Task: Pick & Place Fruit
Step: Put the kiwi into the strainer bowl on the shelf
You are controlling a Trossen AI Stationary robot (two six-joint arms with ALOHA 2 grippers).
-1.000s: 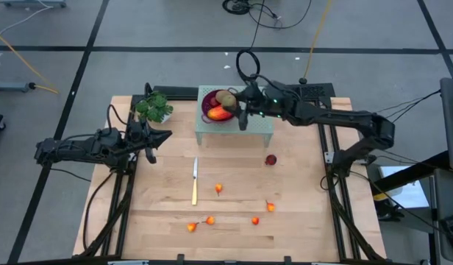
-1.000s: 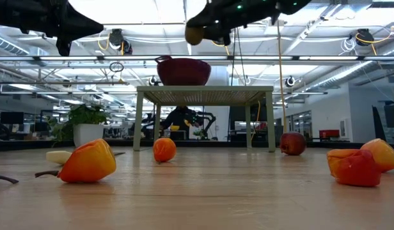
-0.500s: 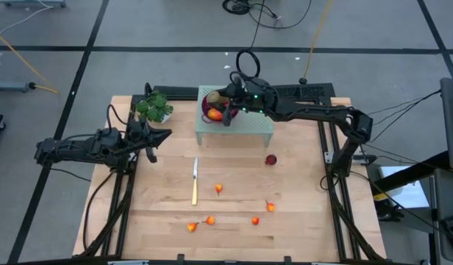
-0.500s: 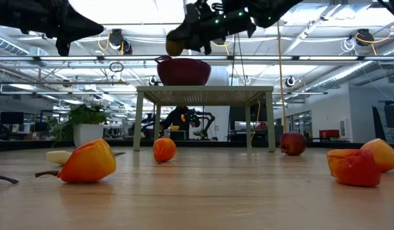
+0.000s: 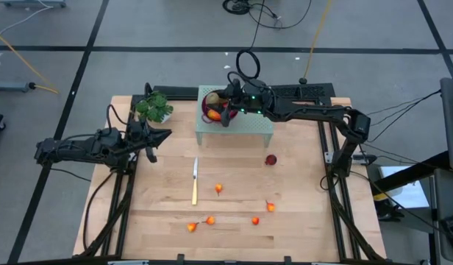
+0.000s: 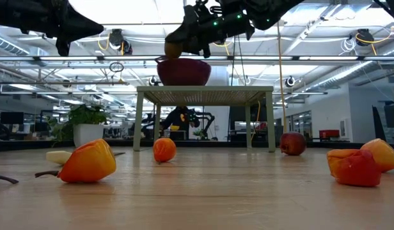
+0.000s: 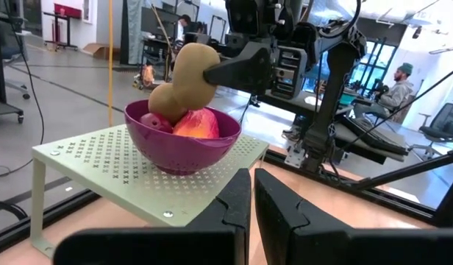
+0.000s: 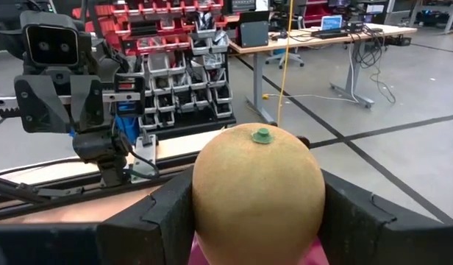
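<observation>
One brown-green kiwi-like oval (image 8: pixel 257 195) clamped in right tool (image 5: pixel 228 112), hovering just over magenta perforated bowl (image 7: pixel 181 146) on pale green perforated stand (image 7: pixel 112 165). Best lowered until close above red-yellow mango-like fruit (image 7: pixel 198 124) and second kiwi oval (image 7: pixel 165 103), then released centred, clear of rim. Left tool (image 5: pixel 150 146) shut, empty, parked over wooden bench (image 5: pixel 234 228) near leafy plant (image 5: pixel 154 108).

The right pincer (image 5: pixel 225 112) reaches far across the table, fingers clamped, while the left pincer (image 5: pixel 148 140) waits closed near the table's left side.

Dark jointed arms; black cabling; seemingly green lights near right wrist
</observation>
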